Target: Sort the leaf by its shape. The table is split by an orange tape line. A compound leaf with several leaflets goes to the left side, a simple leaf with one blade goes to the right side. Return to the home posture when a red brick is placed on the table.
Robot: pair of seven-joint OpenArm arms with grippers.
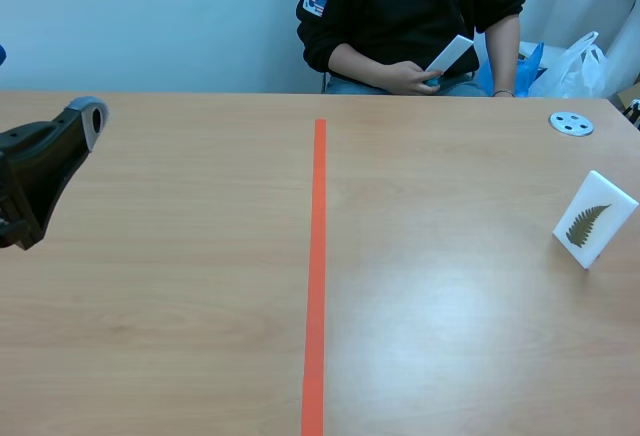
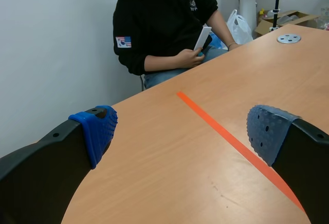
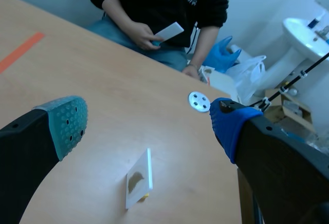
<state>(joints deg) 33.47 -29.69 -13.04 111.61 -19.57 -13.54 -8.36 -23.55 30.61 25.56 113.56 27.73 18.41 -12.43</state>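
**While the white card (image 1: 596, 218) printed with a brown, feathery leaf stands right of the line, both grippers gape empty**

Since that leaf shows many leaflets along one stem, I judge it compound and bound for the left side. It stands tilted on edge near the light wooden table's (image 1: 180, 336) right rim, well apart from the orange tape line (image 1: 317, 276). The right gripper (image 3: 149, 126) hangs above it, black fingers spread wide around nothing, with the card ahead and below. The left gripper (image 2: 182, 131), likewise parted and empty, hovers over the left half. A round grey metal disc with holes (image 1: 571, 124) lies beyond the card. A person in a black sweatshirt (image 1: 400, 6) sits across the table.

The thin, leaning card could topple, or skid off the right rim, if one finger touches it first.
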